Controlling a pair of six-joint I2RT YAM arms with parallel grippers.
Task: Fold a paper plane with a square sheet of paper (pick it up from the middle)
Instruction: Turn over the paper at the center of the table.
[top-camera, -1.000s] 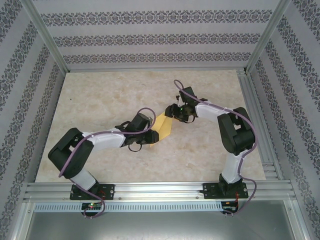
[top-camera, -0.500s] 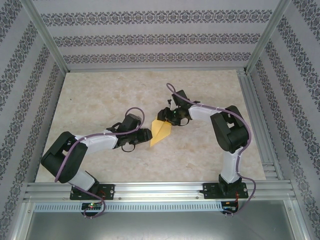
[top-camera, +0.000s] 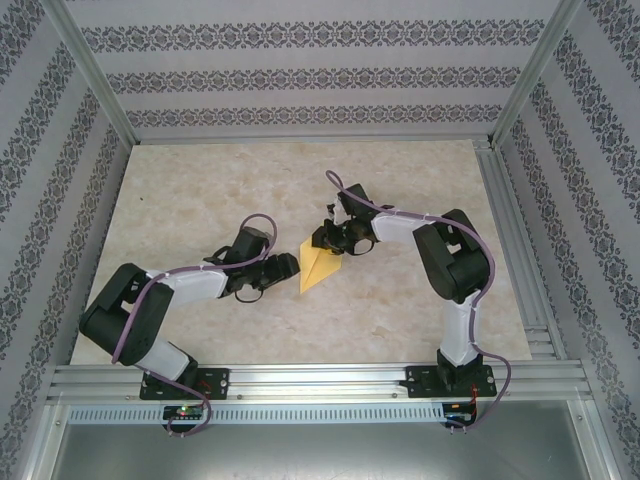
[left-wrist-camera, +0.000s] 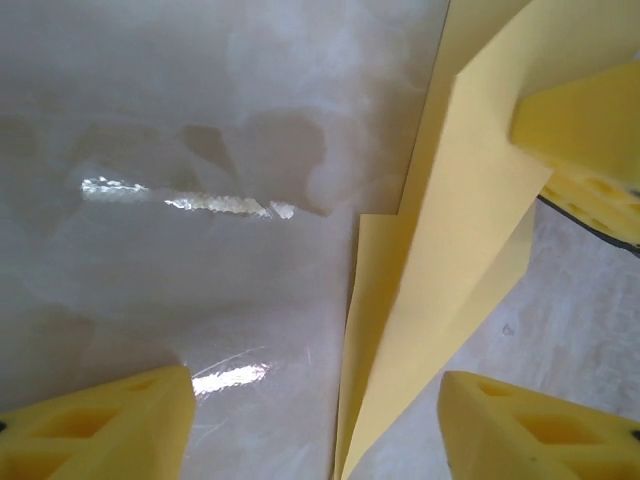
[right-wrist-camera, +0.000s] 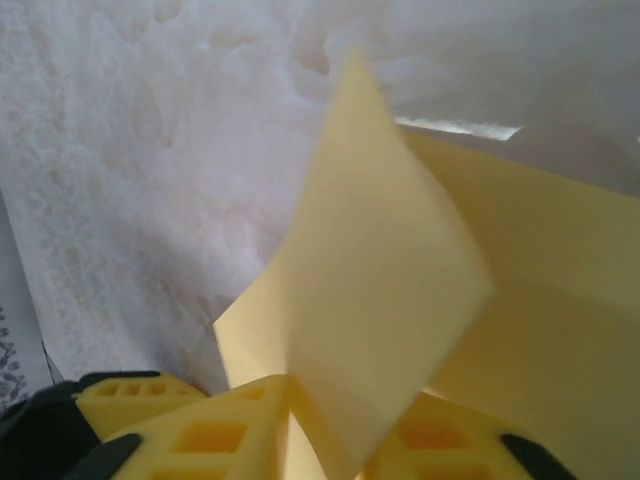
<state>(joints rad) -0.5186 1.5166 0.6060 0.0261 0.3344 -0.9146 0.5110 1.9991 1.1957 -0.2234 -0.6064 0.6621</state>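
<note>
Yellow paper (top-camera: 318, 266), yellow fingers (left-wrist-camera: 100, 425), pale marbled table (top-camera: 200, 190), grey floral-striped walls (top-camera: 300, 80).

My left arm (top-camera: 190, 283) and right arm (top-camera: 458, 335), white links with black joints, purple cables (top-camera: 262, 218) looping behind my left gripper (top-camera: 292, 264) and right gripper (top-camera: 322, 240), yellow hollow-celled fingers (left-wrist-camera: 100, 425)

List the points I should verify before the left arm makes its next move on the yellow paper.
1. right gripper clamped on the folded paper: ok.
2. left gripper open: ok, fingers wide apart.
3. Paper's pointed end lined up between the left fingers: ok in the left wrist view.
4. Folds lying flat: not ok, one flap stands up.
5. Paper resting on the table: cannot tell.
</note>
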